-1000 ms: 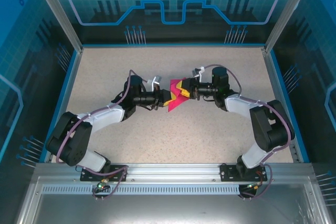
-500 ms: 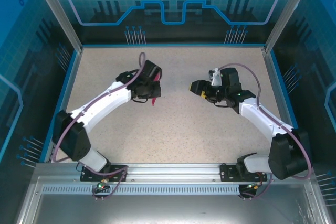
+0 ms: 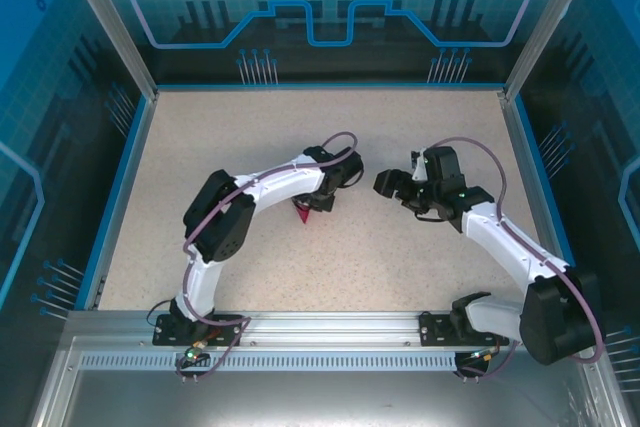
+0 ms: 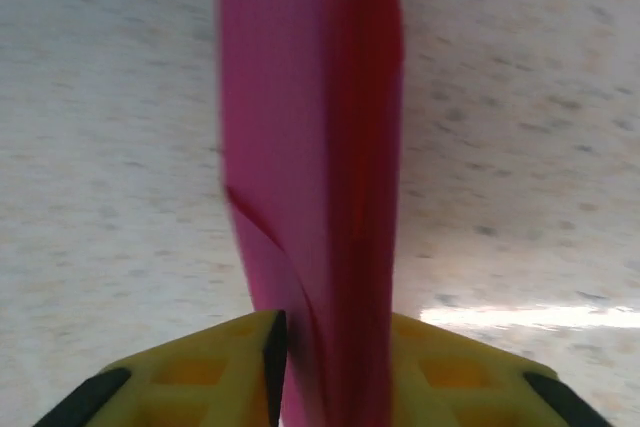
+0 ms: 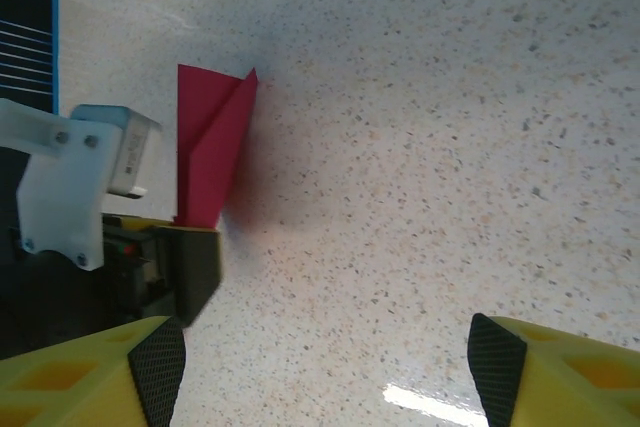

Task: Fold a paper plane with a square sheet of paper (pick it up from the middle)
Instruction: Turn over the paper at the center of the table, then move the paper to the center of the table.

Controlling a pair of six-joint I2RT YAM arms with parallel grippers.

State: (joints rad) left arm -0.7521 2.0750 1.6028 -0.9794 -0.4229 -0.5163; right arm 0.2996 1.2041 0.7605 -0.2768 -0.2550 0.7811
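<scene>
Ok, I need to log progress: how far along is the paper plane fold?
Not done yet, by the look of it: the sheet is partly folded, not yet the paper plane. In hand: it sits between the fingers of the left gripper, though how firmly is unclear; the right gripper is open and empty. Left: more handling and folding of the paper.
</scene>
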